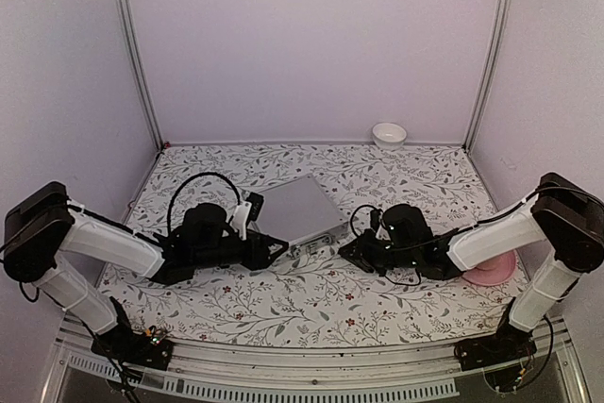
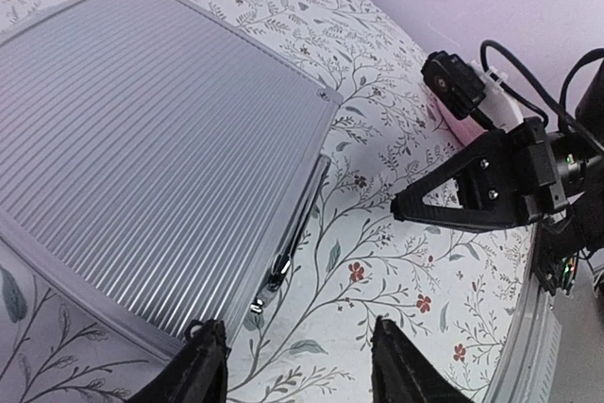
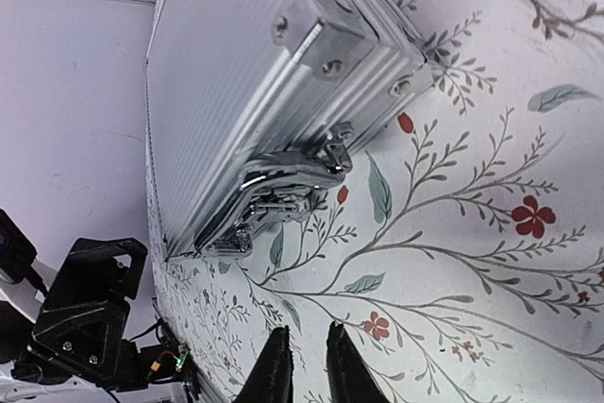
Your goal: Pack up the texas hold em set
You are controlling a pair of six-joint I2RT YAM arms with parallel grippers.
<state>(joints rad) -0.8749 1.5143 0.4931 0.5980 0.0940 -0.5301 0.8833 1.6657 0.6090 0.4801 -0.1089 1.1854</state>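
The silver aluminium briefcase (image 1: 297, 209) lies closed and flat mid-table; its ribbed lid fills the left wrist view (image 2: 142, 139). Card decks, chips and the button are hidden. My left gripper (image 1: 276, 249) is open and empty at the case's front left corner, its fingers (image 2: 200, 370) straddling bare cloth beside the front edge and a chrome latch (image 2: 276, 276). My right gripper (image 1: 351, 252) is just off the front right corner, fingers (image 3: 276, 370) nearly together with nothing between them. It points toward the chrome handle and latches (image 3: 283, 181) on the case's front (image 3: 236, 82).
A small white bowl (image 1: 389, 133) stands at the back wall. A pink plate (image 1: 493, 273) lies at the right, partly behind my right arm. The floral cloth (image 1: 311, 299) covers the table. The two grippers face each other closely.
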